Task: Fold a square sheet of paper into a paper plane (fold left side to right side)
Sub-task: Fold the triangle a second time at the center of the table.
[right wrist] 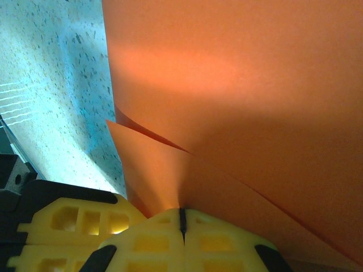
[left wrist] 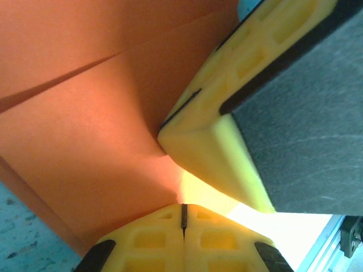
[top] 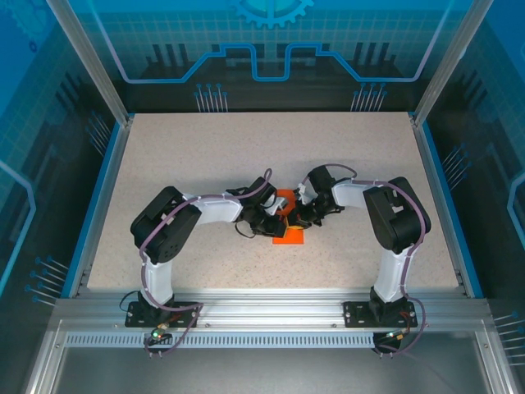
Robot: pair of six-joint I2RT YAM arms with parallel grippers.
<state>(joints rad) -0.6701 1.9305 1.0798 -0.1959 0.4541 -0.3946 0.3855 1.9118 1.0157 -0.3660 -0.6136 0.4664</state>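
A thin, bright orange sheet of paper [top: 289,238] sits at the middle of the speckled beige tabletop [top: 205,156]. It is bent upward, and overlapping layers and a crease show in the wrist views. The left gripper [left wrist: 183,218], with blocky yellow fingers, meets the sheet from its left side. Its jaws are pressed together with no gap and pinch the paper's edge. The right gripper [right wrist: 182,221] meets the sheet from its right side and is likewise clamped tight where two paper layers converge. The two grippers' fingertips are just beside each other at the sheet.
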